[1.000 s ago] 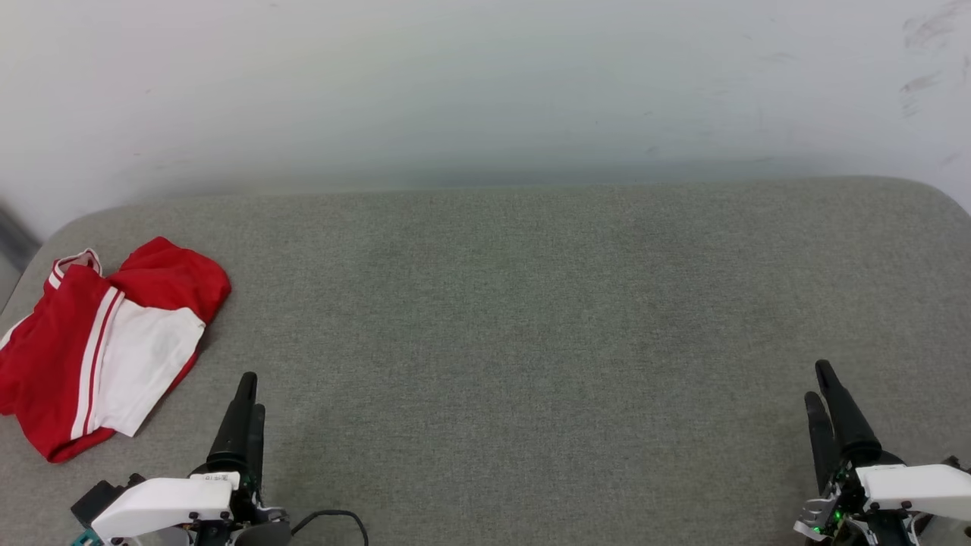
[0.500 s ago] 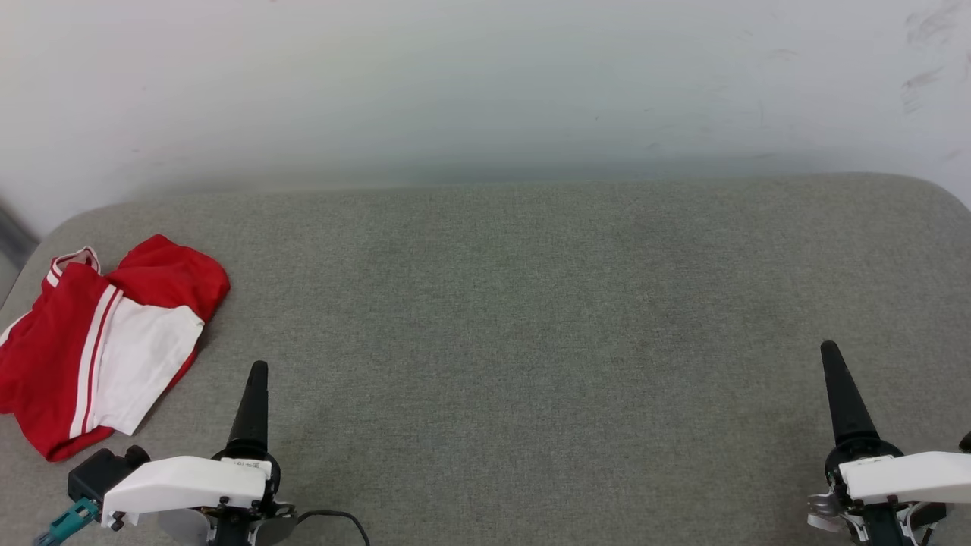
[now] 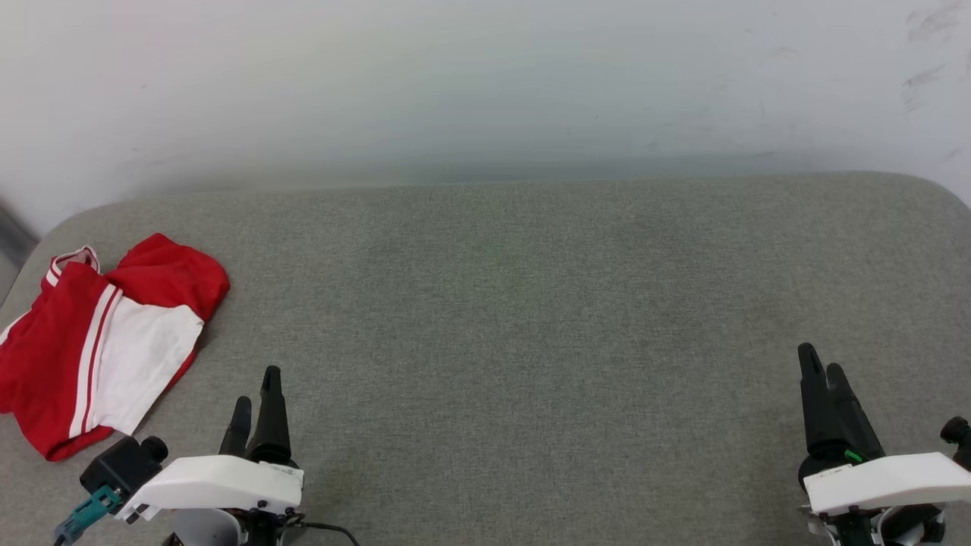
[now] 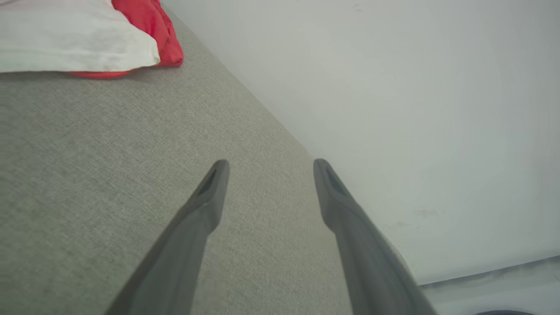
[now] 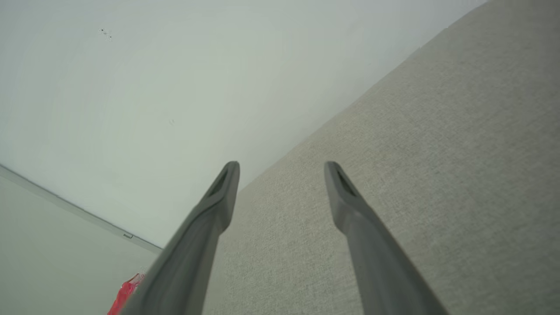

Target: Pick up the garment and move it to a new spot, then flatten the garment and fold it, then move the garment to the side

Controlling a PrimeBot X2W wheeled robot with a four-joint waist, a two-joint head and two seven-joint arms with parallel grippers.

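— So, where was the garment (image 3: 98, 345)?
— Bunched in a loose heap at the far-left edge of the grey padded surface (image 3: 531, 303). Red body, white sleeve panel on top, red-white stripe trim showing.
— Grippers near it?
— Left gripper (image 3: 256, 387) sat just to its right, near the front edge, apart from the cloth and pointing toward the wall (image 3: 485, 91).
— Jaw state?
— Released. Left wrist view had both fingers spread wide, bare grey surface between them, nothing held. Garment (image 4: 78, 39) sat in that view's top-left corner.
— Right side?
— Right gripper (image 3: 821, 359) was well apart from the garment, at the front right of the surface. Fingers likewise spread, empty. A sliver of red showed at the bottom left of the right wrist view.
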